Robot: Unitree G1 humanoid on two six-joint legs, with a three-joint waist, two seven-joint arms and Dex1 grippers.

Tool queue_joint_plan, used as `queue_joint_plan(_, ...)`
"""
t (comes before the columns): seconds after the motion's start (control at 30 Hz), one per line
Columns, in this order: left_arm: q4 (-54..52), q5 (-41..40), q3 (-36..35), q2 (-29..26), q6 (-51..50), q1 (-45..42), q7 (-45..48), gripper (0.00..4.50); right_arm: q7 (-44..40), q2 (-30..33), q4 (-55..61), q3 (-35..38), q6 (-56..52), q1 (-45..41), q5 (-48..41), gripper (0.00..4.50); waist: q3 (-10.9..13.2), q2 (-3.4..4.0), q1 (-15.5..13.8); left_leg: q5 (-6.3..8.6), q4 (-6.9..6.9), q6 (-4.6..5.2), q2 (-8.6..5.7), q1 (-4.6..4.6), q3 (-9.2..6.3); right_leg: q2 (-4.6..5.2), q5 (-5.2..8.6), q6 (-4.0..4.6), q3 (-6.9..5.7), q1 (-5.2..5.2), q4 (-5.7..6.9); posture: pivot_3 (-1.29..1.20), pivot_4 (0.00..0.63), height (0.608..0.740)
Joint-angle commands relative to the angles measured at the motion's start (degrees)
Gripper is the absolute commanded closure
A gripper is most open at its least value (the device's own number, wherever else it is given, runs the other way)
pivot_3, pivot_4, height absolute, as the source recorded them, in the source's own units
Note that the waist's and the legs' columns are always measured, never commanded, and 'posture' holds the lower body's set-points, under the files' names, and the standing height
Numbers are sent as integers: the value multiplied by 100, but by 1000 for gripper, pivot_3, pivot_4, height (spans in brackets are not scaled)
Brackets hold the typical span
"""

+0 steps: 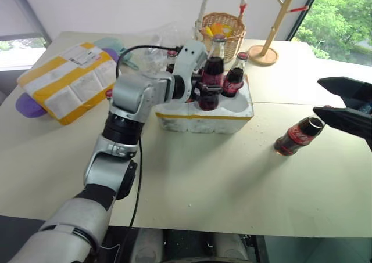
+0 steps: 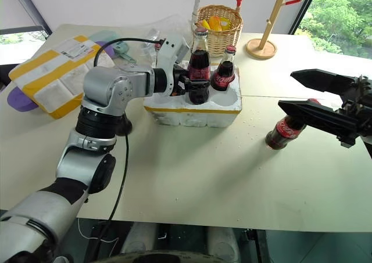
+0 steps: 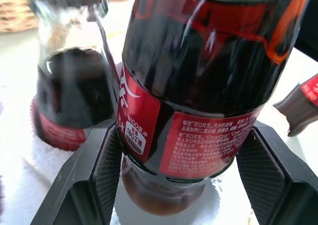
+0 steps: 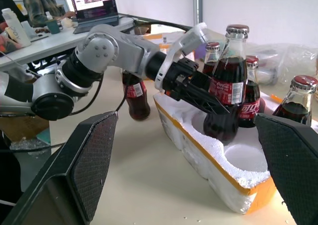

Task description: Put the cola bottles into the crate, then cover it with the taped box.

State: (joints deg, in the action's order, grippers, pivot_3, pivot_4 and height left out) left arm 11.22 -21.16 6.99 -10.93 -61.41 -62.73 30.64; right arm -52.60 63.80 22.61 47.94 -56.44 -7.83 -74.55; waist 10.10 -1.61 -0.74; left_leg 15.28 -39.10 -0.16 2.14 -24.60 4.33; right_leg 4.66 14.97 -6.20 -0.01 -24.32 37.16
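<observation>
A pale desk (image 1: 192,176) by a window is carrying, from the left, the taped box (image 1: 70,80), then the crate (image 1: 204,113) mid-desk in front of a wicker basket (image 1: 221,28), then one bottle standing upright. The left fingers (image 4: 211,103) are gripping a cola bottle (image 1: 213,71) over a front well, other bottles standing behind, one just beside the crate. The right fingers (image 2: 314,94) are hanging wide open, empty, near the standing bottle; if the held base is catching the foam rim, it is risking tipping.

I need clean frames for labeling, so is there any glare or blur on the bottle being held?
Left wrist view: the held cola bottle sits very close, white window streaks cross its glass, though the label print is readable. Left eye view: it is sharp, between the left gripper fingers above the crate.
</observation>
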Motion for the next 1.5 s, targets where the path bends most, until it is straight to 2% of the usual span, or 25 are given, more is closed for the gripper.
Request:
queue_joint_plan(0.03, -299, 145, 258, -142, 446, 120, 241, 1767, 21, 7, 122, 151, 97, -51, -111, 0, -1, 2, 1, 0, 0, 0, 0, 1, 1, 0, 0, 0, 0, 1, 0, 0, 150, 740)
queue_joint_plan(0.23, -654, 448, 740, -415, 929, 477, 493, 1767, -32, -1, 173, 101, 194, 62, 132, 0, -2, 2, 0, 0, -2, 0, 0, 4, -1, 0, 0, 0, 0, 8, -1, 0, 150, 740)
queue_joint_plan(0.63, -734, 536, 731, -323, 949, 719, 474, 1767, 3, -15, 96, -174, 395, -15, 419, 0, -1, 2, 1, 0, -2, 1, 0, 6, -2, 0, 0, 0, 0, 8, -1, 0, 150, 740)
queue_joint_plan(0.73, -695, 609, 746, -297, 1011, 827, 459, 277, 12, -19, 73, -213, 417, -52, 447, 0, -2, 3, -1, 0, -2, 1, 0, 6, -2, 0, 0, 0, 0, 9, -2, 0, 150, 740)
queue_joint_plan(0.77, -690, 603, 723, -285, 997, 847, 452, 20, 15, -17, 63, -229, 428, -66, 455, 0, -2, 3, -1, 0, -2, 1, 0, 8, -2, 0, 0, 0, 0, 12, -2, 0, 150, 740)
queue_joint_plan(0.97, -710, 494, 548, -249, 871, 855, 426, 20, 31, -10, -12, -325, 494, -163, 483, 0, -2, 3, 2, 1, -3, 1, 0, 11, -3, 0, 0, 0, 0, 15, -1, 0, 150, 740)
queue_joint_plan(1.07, -916, 240, 289, -295, 678, 733, 541, 20, 40, -13, -26, -384, 515, -207, 489, 0, -2, 3, 2, 1, -3, 1, 0, 11, -3, 0, 0, 0, 0, 14, -2, 0, 150, 740)
queue_joint_plan(1.2, -1372, -493, -253, -553, -125, 385, 895, 20, 32, -6, -33, -443, 515, -252, 480, 0, -1, 2, 12, 1, -3, 1, 2, 10, -4, 0, 0, 0, -1, 14, 0, 0, 150, 740)
queue_joint_plan(1.5, -2268, -2086, -1028, -2033, -1750, -283, 1867, 20, -33, -59, -86, -731, 561, -365, 529, 0, -3, 5, 35, 0, -2, 0, 4, 14, -5, -3, 0, 0, -1, 13, 2, 0, 150, 740)
